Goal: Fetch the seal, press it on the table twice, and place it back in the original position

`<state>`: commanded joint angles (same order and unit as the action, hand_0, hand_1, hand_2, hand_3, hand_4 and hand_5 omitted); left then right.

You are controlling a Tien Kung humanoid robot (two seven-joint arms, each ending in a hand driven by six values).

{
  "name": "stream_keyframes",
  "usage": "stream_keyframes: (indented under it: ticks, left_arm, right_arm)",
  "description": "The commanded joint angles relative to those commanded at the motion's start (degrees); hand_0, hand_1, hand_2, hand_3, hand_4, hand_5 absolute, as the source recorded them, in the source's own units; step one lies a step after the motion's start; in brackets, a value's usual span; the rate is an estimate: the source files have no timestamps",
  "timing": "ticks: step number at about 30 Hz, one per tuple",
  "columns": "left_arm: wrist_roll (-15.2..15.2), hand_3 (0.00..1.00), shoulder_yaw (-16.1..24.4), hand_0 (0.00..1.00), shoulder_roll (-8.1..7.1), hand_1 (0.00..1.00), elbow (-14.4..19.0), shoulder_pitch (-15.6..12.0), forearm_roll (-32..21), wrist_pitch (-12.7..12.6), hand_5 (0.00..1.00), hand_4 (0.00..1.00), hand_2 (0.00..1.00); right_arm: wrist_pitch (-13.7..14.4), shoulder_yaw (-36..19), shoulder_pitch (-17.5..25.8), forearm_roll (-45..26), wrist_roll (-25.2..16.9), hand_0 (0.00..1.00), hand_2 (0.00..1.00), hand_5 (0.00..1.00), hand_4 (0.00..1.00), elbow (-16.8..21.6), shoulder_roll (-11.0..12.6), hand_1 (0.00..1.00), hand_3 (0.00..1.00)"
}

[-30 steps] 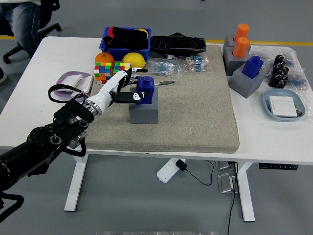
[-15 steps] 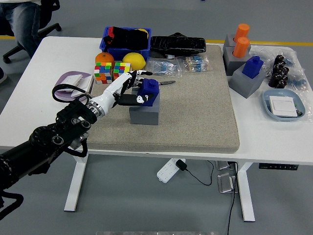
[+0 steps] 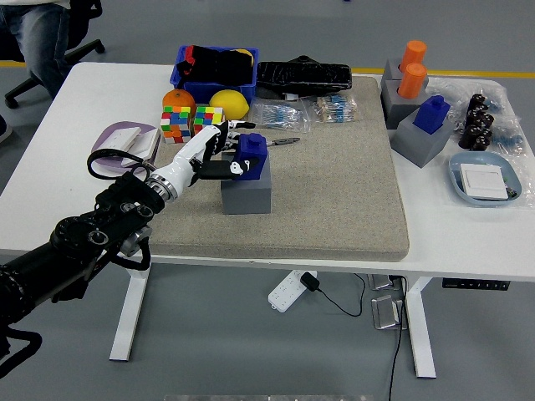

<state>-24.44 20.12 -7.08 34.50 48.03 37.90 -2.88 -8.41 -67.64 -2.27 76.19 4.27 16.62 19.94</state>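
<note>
While the left arm slants in low from the corner, its white left hand has its fingers wrapped around the blue seal, which sits on the grey block just under them. The fingers hide the seal's near side. The seal is boxy and smooth, on a coarse beige mat.

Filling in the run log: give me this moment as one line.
left hand: fingers around blue seal | seal: on grey block, on mat | right hand: out of view
</note>
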Motion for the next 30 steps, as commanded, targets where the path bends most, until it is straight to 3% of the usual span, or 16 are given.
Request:
stream_keyframes:
  ticks: [1, 12, 13, 18, 19, 24, 25, 30]
  left_arm:
    - [0.02, 0.81, -0.02, 0.798, -0.03, 0.674, -0.12, -0.08, -0.28, 0.02, 0.002, 0.562, 0.548]
    - [0.2, 0.81, 0.25, 0.801, -0.26, 0.727, -0.35, -0.44, -0.98, 0.96, 0.002, 0.579, 0.564]
    - [0.25, 0.831, 0.32, 0.824, -0.32, 0.802, -0.41, -0.44, -1.05, 1.28, 0.002, 0.774, 0.711]
    - [0.03, 0.831, 0.77, 0.824, -0.53, 0.802, -0.77, -0.76, -1.34, 2.75, 0.002, 0.774, 0.711]
    - [-0.07, 0.939, 0.91, 0.898, -0.55, 0.908, -0.87, -0.86, -1.37, 3.03, 0.002, 0.998, 0.861]
    - [-0.37, 0.939, 1.58, 0.898, -0.65, 0.908, -1.08, -1.19, -0.7, 3.93, 0.002, 0.998, 0.861]
    - [-0.37, 0.998, 1.67, 0.95, -0.68, 0.984, -1.05, -1.24, -0.58, 4.02, 0.133, 0.998, 0.954]
    - [-0.36, 0.998, 1.84, 0.95, -0.76, 0.984, -0.78, -1.41, -0.39, 4.22, 0.133, 0.998, 0.954]
  right_arm:
    - [0.0, -0.02, 0.01, 0.01, -0.01, 0.795, 0.712, 0.612, 0.88, 0.0, 0.01, 0.706, 0.717]
    - [-0.05, -0.21, 0.02, 0.05, -0.05, 0.795, 0.712, 0.611, 0.88, 0.05, -0.03, 0.706, 0.716]
    - [-0.06, -0.22, 0.03, 0.05, -0.05, 0.795, 0.711, 0.611, 0.88, 0.05, -0.02, 0.706, 0.717]
    - [-0.07, -0.2, 0.11, 0.06, -0.02, 0.795, 0.711, 0.611, 0.88, -0.02, -0.06, 0.706, 0.717]
    - [-0.07, -0.16, 0.14, 0.06, -0.01, 0.796, 0.712, 0.611, 0.88, -0.03, -0.1, 0.705, 0.717]
    - [-0.11, -0.05, 0.23, 0.03, 0.02, 0.796, 0.712, 0.611, 0.88, 0.0, -0.16, 0.705, 0.717]
    - [-0.11, -0.04, 0.24, 0.03, 0.02, 0.795, 0.712, 0.611, 0.88, -0.01, -0.16, 0.706, 0.717]
    - [-0.14, 0.12, 0.32, -0.02, 0.0, 0.795, 0.712, 0.611, 0.88, 0.0, -0.11, 0.706, 0.717]
